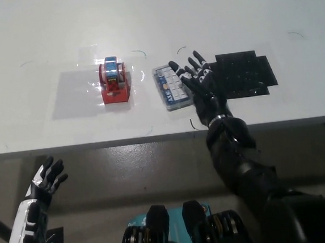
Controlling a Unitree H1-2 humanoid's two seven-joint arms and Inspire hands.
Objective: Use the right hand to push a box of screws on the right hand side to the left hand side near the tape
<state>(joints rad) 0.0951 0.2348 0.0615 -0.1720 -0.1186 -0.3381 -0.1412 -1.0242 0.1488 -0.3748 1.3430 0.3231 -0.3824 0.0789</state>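
One white table [255, 11], grey floor [127, 170].

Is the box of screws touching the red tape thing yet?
No, the box of screws lies apart from the red tape dispenser, with bare white table between them.

Looks like lab or test bench: plain white table [40, 30] with pen-drawn corner marks [138, 53], taped-down clear sheets, black mat [244, 74], bare grey floor [127, 170] below. No household furnishings visible.
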